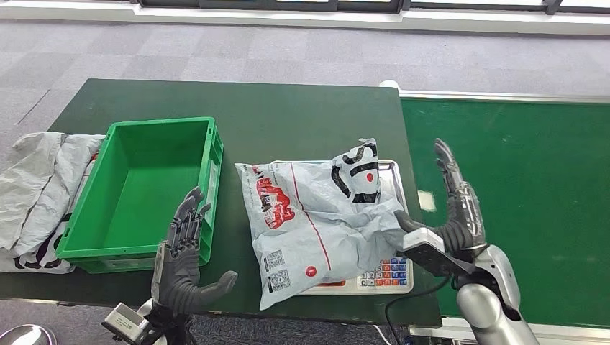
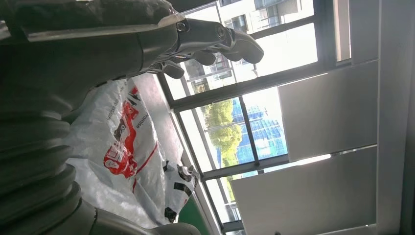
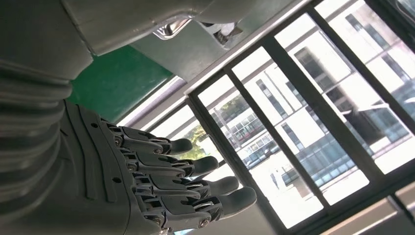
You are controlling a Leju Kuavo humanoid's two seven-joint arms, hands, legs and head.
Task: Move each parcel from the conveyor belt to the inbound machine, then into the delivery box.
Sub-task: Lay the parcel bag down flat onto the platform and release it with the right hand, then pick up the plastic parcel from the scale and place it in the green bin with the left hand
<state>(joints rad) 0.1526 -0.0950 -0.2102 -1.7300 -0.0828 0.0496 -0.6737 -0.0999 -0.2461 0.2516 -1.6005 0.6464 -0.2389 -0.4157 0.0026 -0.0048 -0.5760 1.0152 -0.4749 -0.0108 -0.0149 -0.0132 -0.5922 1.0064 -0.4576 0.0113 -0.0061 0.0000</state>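
Starting at the far left of the dark green table [image 1: 302, 115], you have crumpled grey plastic mailing bags [image 1: 36, 187] lying against the outer side of the empty bright green plastic crate [image 1: 144, 190], which serves as your landmark. At the crate's near right corner the left hand [image 1: 185, 262] stands upright with its fingers [image 1: 188, 215] spread and the thumb stuck out toward the parcel; it holds nothing and touches nothing you can make out. Right of the crate, with a strip of bare table between them, the task's parcel lies: a grey plastic mailer bag with red print and QR labels [image 1: 309, 223], resting on the flat silver weighing scale with a coloured keypad [image 1: 387, 272] and covering most of its tray. The left wrist view shows the same bag [image 2: 122, 161] just beyond that hand's fingers [image 2: 235, 41]. Further right from the crate, at the bag's far edge, the right hand [image 1: 449, 208] is raised with fingers straight and apart, its thumb at the bag's crumpled rim, gripping nothing; the right wrist view shows those fingers [image 3: 195, 181] extended. Beyond it runs the bright green conveyor belt [image 1: 518, 187], farthest from the crate.
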